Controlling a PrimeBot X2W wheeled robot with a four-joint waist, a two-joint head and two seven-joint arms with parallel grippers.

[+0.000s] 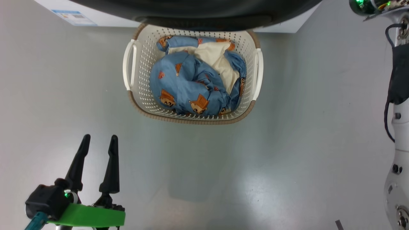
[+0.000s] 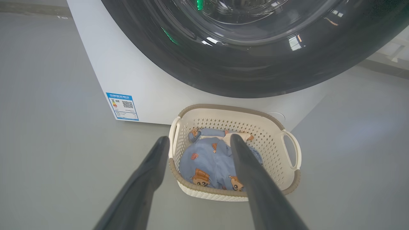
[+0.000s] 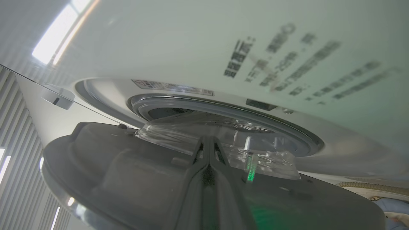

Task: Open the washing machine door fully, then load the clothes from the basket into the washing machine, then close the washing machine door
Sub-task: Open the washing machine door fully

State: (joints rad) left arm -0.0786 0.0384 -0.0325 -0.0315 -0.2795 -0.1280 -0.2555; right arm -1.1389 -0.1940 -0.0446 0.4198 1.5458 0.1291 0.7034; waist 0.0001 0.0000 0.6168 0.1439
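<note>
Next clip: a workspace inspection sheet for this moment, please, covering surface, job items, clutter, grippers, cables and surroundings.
Surface: smooth grey floor.
Job's things: small cream perforated plastic basket, brown-rimmed, stands on the floor close before the big white front-loading washing machine; light blue bear-print and cream clothes lie in it; the large round glossy black door stands ajar, overhanging the basket.
Clutter: small dark strip on the floor.
Grippers: left gripper open, holding nothing, apart from the basket; right gripper shut, by the door's inner face.
Cables: black cable along the pale right forearm.
Surroundings: pale ribbed panelling with bright light strips.
</note>
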